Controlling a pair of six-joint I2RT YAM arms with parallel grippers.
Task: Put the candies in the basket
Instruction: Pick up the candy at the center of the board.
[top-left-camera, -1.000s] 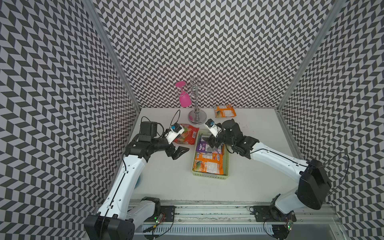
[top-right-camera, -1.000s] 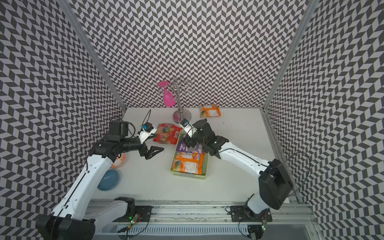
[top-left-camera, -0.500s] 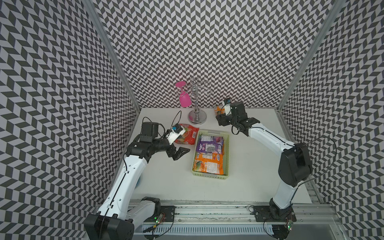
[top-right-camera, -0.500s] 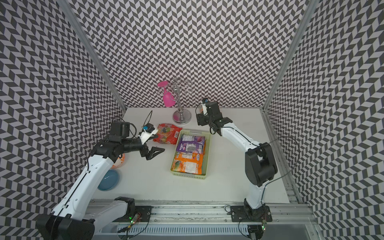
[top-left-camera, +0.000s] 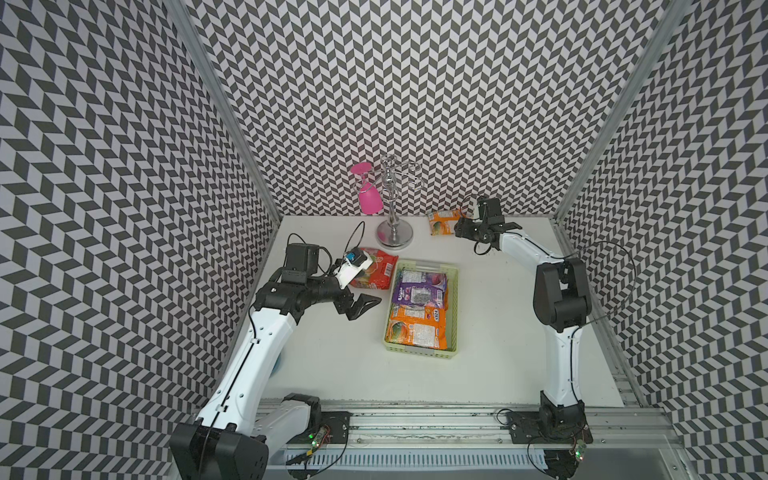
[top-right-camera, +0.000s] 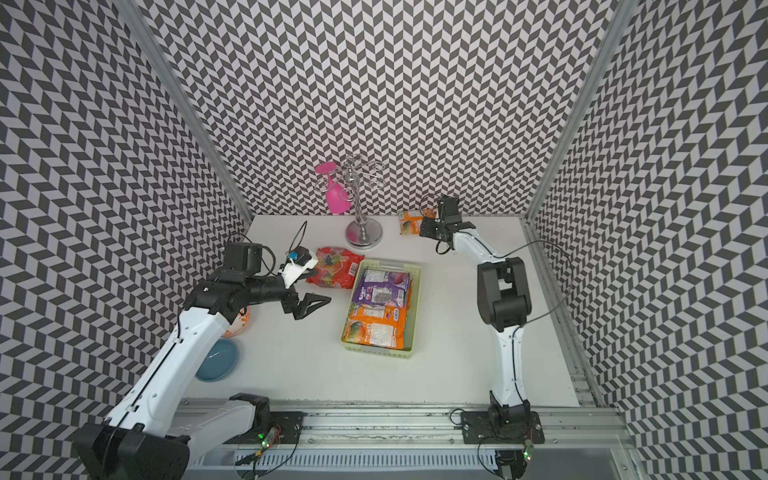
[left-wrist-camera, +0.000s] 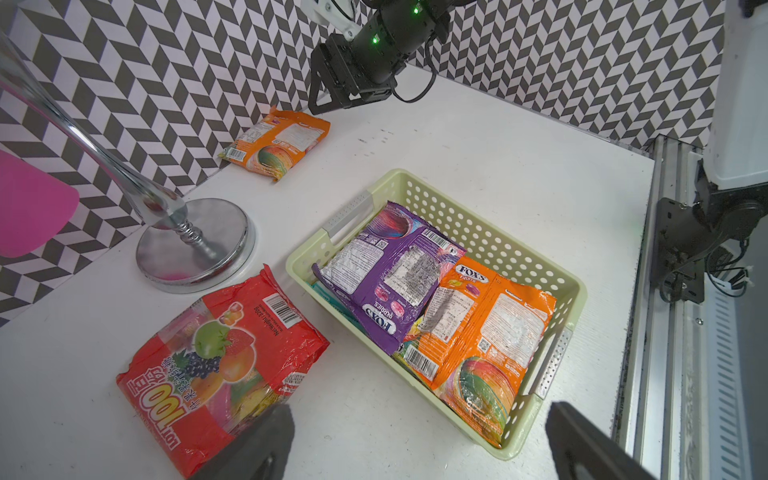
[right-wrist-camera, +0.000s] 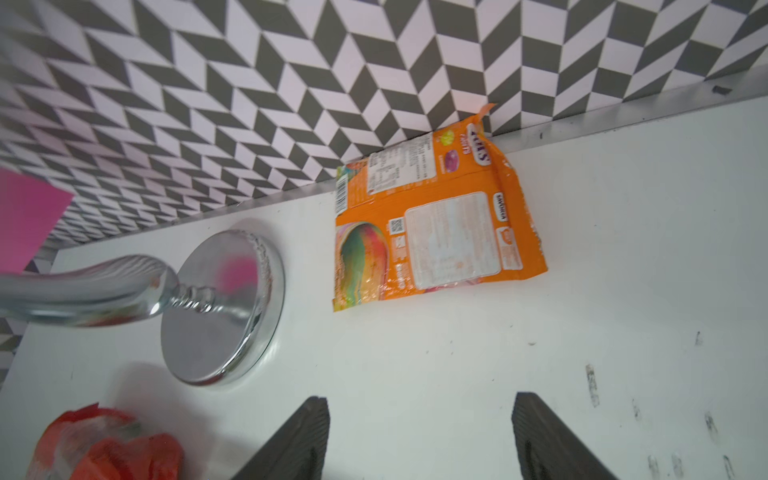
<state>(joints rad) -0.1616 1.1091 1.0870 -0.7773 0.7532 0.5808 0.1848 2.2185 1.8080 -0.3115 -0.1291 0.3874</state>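
Note:
The pale yellow-green basket (top-left-camera: 454, 307) (left-wrist-camera: 519, 257) sits mid-table. It holds a purple packet (top-left-camera: 419, 291) (left-wrist-camera: 386, 266) lying over orange packets (top-left-camera: 415, 330) (left-wrist-camera: 490, 328). A red fruit-printed bag (top-left-camera: 374, 274) (left-wrist-camera: 220, 361) lies on the table just left of it. One more orange packet (top-left-camera: 444, 216) (right-wrist-camera: 436, 224) lies against the back wall. My right gripper (top-left-camera: 458, 227) (right-wrist-camera: 419, 405) is open and empty, low over the table a short way from that packet. My left gripper (top-left-camera: 365, 305) (left-wrist-camera: 419, 411) hangs wide open and empty between the red bag and the basket.
A chrome stand (top-left-camera: 394, 232) (right-wrist-camera: 224, 307) with a pink glass (top-left-camera: 370, 199) hanging on it stands at the back, between the red bag and the wall packet. A blue plate (top-right-camera: 218, 359) and an orange-patterned plate (top-right-camera: 241, 324) lie under my left arm.
My right arm has swung from over the basket's far end to the back wall beside the orange packet, and its jaws have narrowed a little. The left arm has stayed still.

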